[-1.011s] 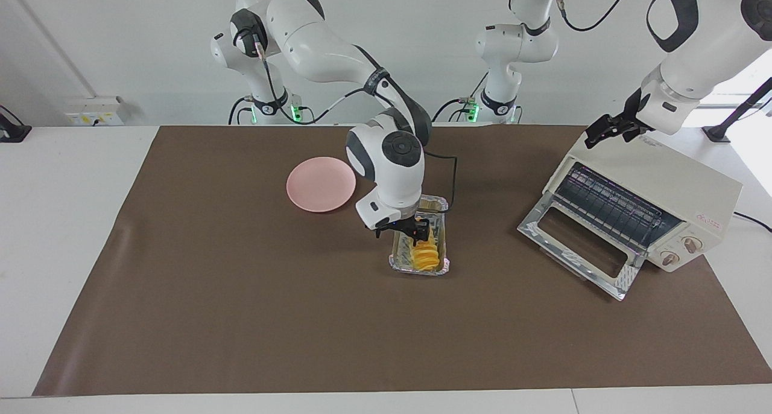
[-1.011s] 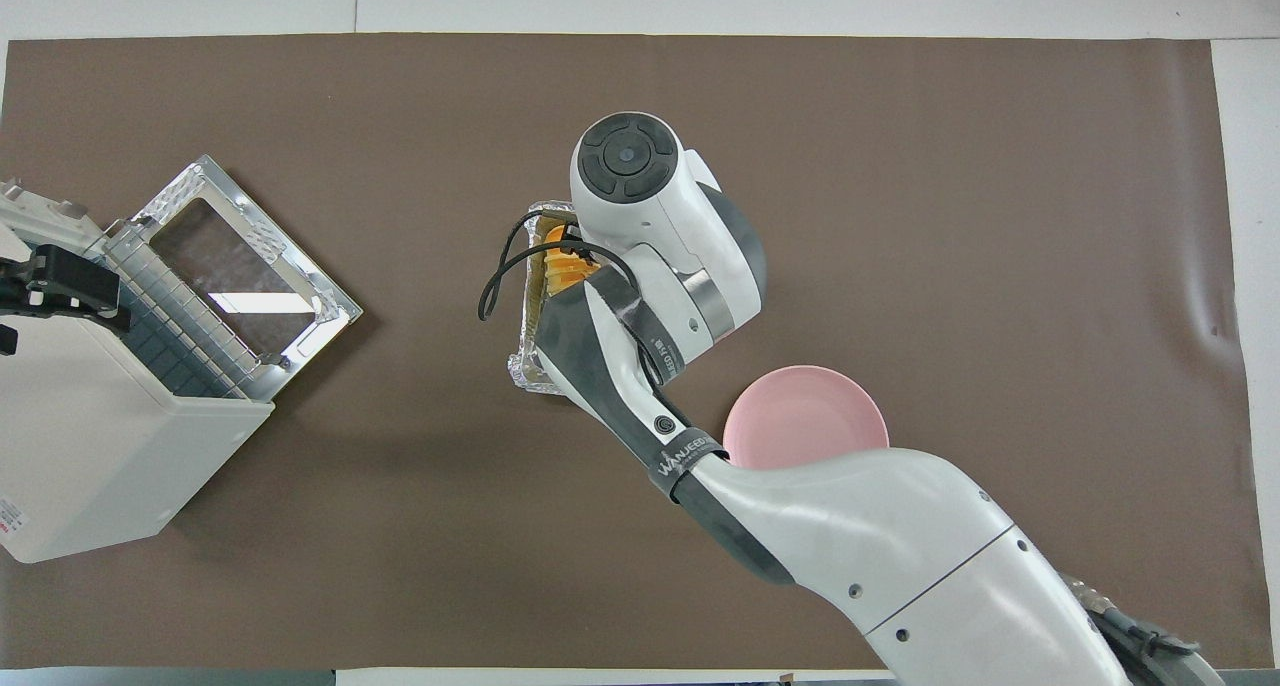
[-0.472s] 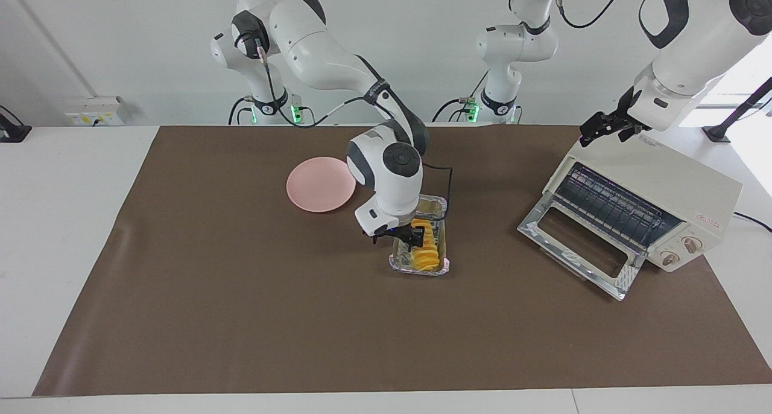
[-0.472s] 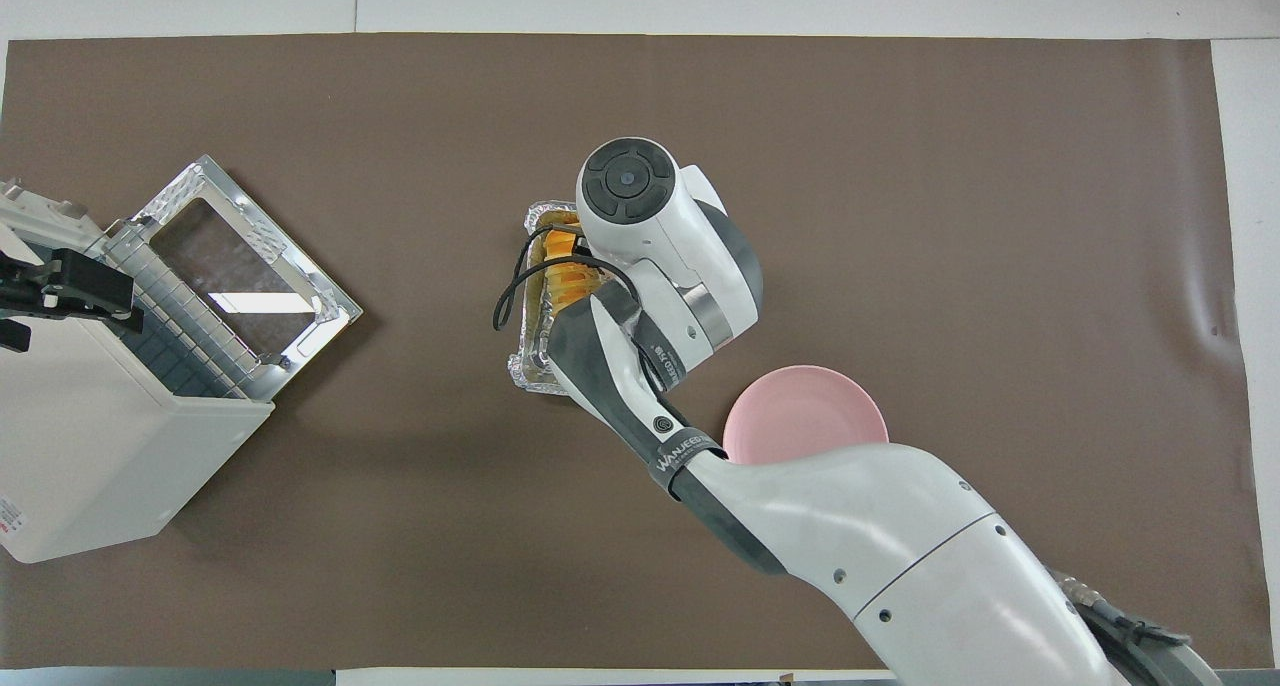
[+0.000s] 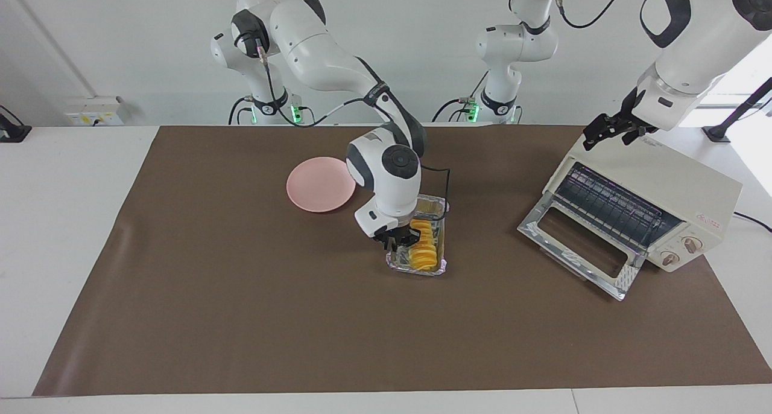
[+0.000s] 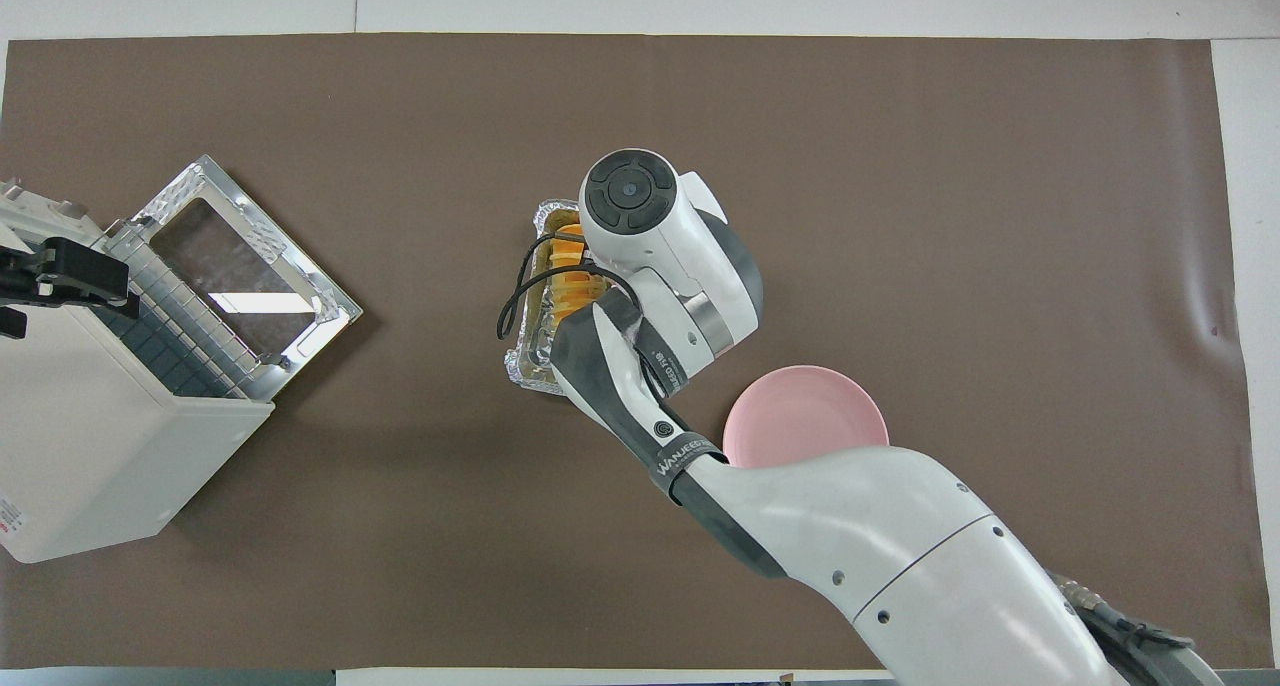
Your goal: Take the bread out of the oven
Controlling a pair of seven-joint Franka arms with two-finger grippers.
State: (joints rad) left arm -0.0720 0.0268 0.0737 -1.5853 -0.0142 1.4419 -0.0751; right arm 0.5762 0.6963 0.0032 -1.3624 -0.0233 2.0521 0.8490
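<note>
Right pincer (image 5: 403, 239) seemingly closing on rim of foil tray (image 5: 443, 264) — "WANJEER"-like forearm lettering — left pincer (image 5: 603, 131) released over oven (image 5: 663, 191).

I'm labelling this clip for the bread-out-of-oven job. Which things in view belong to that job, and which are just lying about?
Part of the job:
- bread, in the foil tray
- oven, door down
- right gripper, down on the rim of the tray
- left gripper, open, waiting over the oven's top

Lying about:
- pink plate, bare, nearer to the robots than the tray
</note>
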